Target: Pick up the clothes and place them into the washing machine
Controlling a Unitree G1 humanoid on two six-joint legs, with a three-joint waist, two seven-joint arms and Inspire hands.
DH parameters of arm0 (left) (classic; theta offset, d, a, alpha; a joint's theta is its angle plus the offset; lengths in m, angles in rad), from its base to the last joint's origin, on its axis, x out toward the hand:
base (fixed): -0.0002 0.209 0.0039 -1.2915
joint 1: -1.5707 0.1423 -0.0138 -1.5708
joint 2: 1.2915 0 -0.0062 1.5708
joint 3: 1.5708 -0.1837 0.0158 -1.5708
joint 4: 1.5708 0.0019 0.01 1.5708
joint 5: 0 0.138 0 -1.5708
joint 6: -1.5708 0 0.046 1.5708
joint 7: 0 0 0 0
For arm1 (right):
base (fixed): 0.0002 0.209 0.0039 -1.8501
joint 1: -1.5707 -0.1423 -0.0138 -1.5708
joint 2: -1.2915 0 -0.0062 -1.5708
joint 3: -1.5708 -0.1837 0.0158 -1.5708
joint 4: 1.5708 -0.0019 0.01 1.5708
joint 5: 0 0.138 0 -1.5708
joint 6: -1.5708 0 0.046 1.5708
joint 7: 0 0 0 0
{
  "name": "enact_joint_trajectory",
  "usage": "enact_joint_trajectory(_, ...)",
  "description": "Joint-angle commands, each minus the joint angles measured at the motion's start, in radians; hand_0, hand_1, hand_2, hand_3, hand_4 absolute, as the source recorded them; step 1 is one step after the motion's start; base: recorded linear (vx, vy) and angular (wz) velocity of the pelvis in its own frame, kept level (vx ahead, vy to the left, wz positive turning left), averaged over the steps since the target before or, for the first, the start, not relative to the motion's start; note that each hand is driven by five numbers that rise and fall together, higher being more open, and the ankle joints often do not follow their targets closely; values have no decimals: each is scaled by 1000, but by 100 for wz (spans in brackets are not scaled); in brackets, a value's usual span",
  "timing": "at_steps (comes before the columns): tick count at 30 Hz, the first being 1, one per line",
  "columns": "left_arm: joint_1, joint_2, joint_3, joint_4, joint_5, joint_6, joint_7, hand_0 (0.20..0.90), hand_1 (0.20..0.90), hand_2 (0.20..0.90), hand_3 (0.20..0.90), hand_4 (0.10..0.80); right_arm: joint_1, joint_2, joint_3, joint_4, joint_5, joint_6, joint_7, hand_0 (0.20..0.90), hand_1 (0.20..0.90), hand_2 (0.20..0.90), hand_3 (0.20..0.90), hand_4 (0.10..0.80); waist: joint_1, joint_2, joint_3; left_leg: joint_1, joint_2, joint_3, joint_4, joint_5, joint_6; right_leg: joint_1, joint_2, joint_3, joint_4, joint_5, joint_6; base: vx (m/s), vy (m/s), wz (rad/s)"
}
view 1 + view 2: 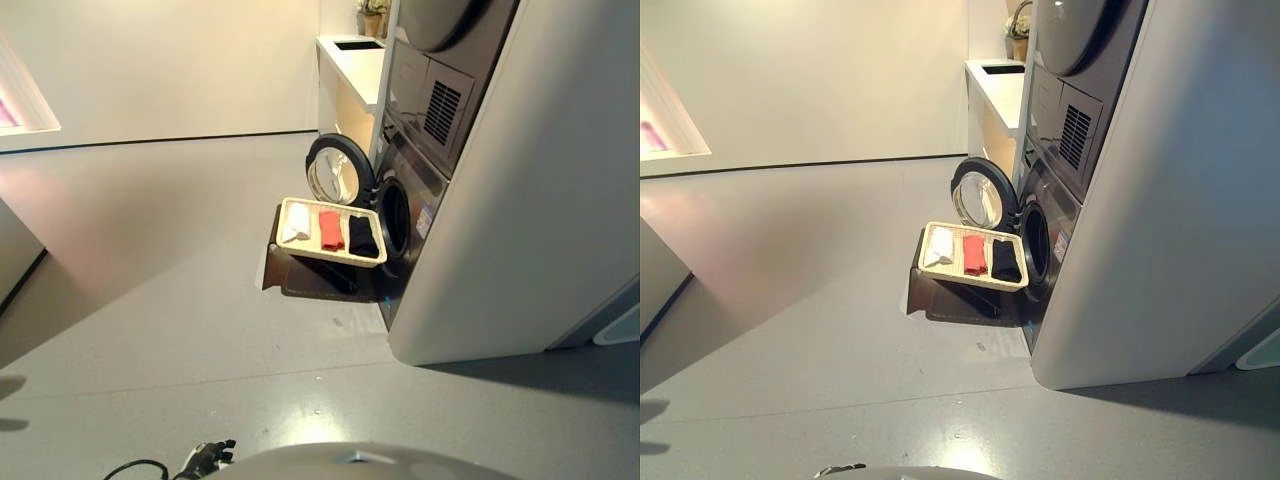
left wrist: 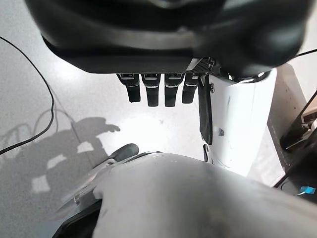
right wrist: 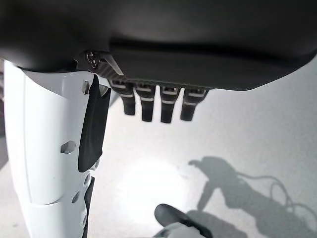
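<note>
A shallow wicker basket (image 1: 327, 256) rests on a low dark brown box (image 1: 312, 280) beside the washing machine (image 1: 420, 215). It holds a white cloth (image 1: 296, 225), a red cloth (image 1: 331, 230) and a black cloth (image 1: 363, 236) side by side. The machine's round door (image 1: 338, 172) stands open behind the basket, and the dark drum opening (image 1: 396, 216) faces it. My left hand (image 2: 153, 91) and right hand (image 3: 158, 105) hang over the floor, far from the basket, with straight fingers and nothing in them. The left hand also shows in the left eye view (image 1: 207, 458).
A dryer (image 1: 445, 70) is stacked on the washing machine. A white counter (image 1: 356, 62) stands behind it by the far wall. Grey floor (image 1: 180, 300) stretches between me and the basket. A low cabinet edge (image 1: 15, 255) is at the far left.
</note>
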Motion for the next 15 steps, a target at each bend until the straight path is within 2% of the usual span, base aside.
enact_joint_trajectory(1, -58, -44, 26, 9, -13, -19, 6, 900, 900, 900, 900, 800, -80, 21, 30, 0, 16, -15, 12, 900, 900, 900, 900, 800, -7, -27, -16, -15, -27, -11, -8, -65, -60, -29, -49, -4, -86, 104, 61, 15, 43, -2)
enact_joint_trajectory(7, -72, -38, 23, -7, -21, -22, 14, 900, 900, 900, 900, 800, -101, 19, 32, -7, 25, -15, 10, 900, 900, 900, 900, 800, 2, -29, 1, -31, -39, -11, 9, -74, -39, -64, -61, 5, -20, 85, 60, 22, 54, -4)
enact_joint_trajectory(11, -97, -28, 16, -15, -8, -17, 17, 900, 900, 900, 900, 800, -126, 17, 25, -3, 34, -17, 7, 900, 900, 900, 900, 800, 4, -29, 23, -51, -53, -28, 79, -118, -9, -107, -67, 5, 110, 46, 63, 74, 106, -1)
enact_joint_trajectory(12, -98, -28, 16, -15, -8, -17, 17, 900, 900, 900, 900, 800, -127, 17, 25, -3, 34, -17, 7, 900, 900, 900, 900, 800, 4, -30, 23, -52, -54, -28, 81, -120, -9, -108, -67, 5, 112, 44, 63, 62, 66, 1)
enact_joint_trajectory(14, -108, -17, 16, -23, -3, -16, 14, 900, 900, 900, 900, 800, -130, 13, 14, 0, 45, -20, 6, 900, 900, 900, 900, 800, -1, -23, 39, -47, -60, -51, 112, -144, 13, -164, -71, 3, 262, 65, 69, 112, 105, 2)
enact_joint_trajectory(15, -108, -17, 16, -24, -3, -16, 14, 900, 900, 900, 900, 800, -131, 13, 14, 0, 45, -20, 6, 900, 900, 900, 900, 800, -1, -23, 38, -49, -61, -51, 113, -145, 13, -168, -72, 4, 266, 63, 70, 127, 120, 5)
